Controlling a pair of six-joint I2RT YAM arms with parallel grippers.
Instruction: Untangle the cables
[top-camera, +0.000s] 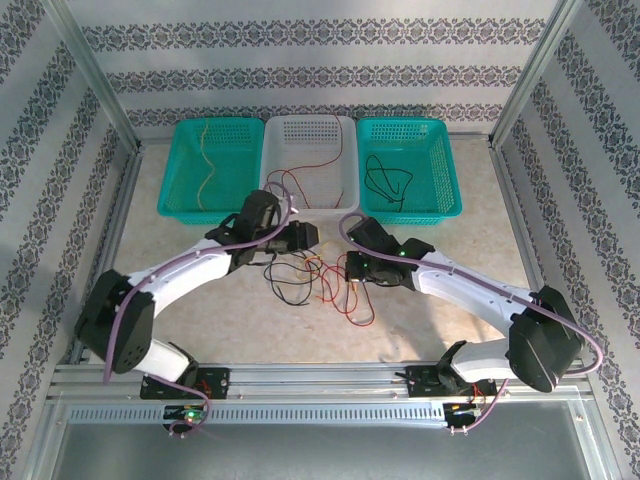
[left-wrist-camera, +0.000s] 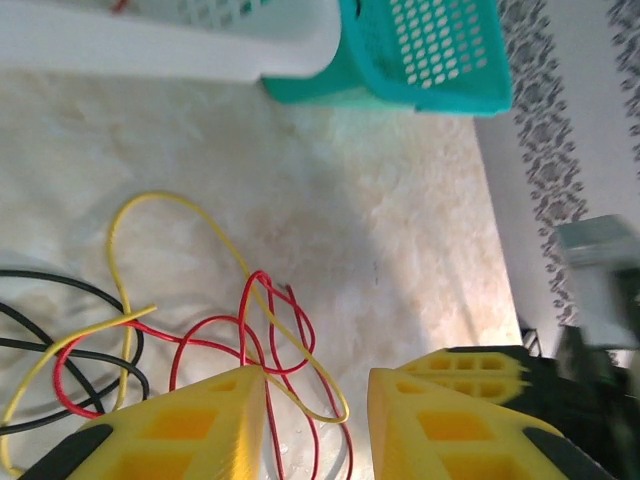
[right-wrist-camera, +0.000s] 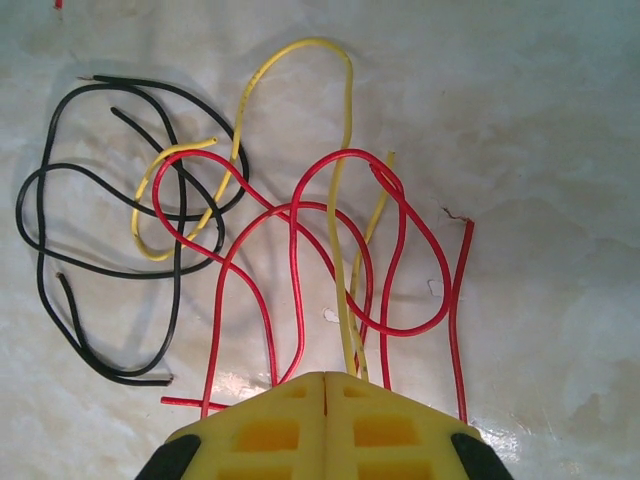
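The cables lie in a loose tangle on the table between my two grippers. In the right wrist view a black cable curls at the left. Red cables loop through the middle, and a yellow cable crosses over them. My right gripper is shut, and two yellow strands run out of sight under its tip. In the overhead view it is at the tangle's right edge. My left gripper is open, low over a yellow loop and red strands. It stands above the tangle's far side.
Three baskets stand along the back. The left teal basket holds a yellow cable, the white basket a red one, and the right teal basket a black one. Metal frame rails run along both sides and the front.
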